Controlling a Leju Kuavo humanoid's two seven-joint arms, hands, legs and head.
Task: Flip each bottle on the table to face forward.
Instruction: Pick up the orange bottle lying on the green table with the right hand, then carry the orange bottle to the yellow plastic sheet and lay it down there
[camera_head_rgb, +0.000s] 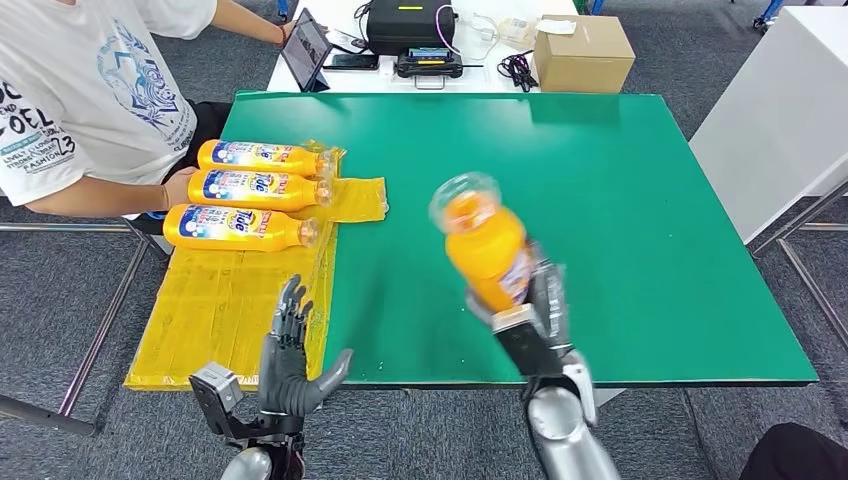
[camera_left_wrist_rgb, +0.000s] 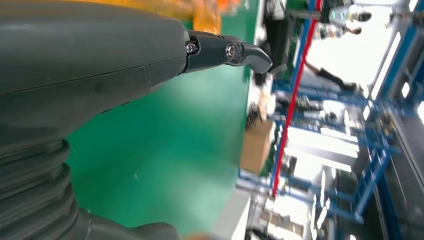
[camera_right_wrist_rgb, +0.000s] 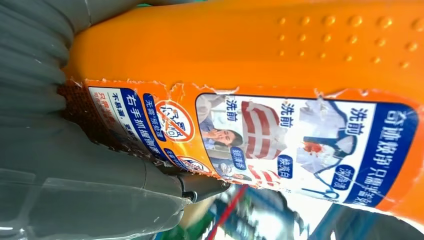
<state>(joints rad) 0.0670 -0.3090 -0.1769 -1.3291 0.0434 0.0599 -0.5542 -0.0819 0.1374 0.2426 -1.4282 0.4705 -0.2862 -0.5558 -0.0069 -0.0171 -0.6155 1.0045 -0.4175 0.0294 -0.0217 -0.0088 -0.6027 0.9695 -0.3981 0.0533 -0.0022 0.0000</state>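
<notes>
Head view: blurred orange bottle (camera_head_rgb: 485, 245), seemingly clear-capped, clutched aloft by right robot hand (camera_head_rgb: 535, 310); left robot hand (camera_head_rgb: 290, 355) empty, fingers spread

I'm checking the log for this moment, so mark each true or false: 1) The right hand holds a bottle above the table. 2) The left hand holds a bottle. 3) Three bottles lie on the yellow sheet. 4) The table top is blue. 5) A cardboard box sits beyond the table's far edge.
1) True: the right hand grips an orange bottle, lifted off the green table.
2) False: the left hand is empty, fingers spread.
3) True: three bottles lie side by side on the yellow sheet.
4) False: it is green.
5) True: the cardboard box stands on the white surface behind.
</notes>
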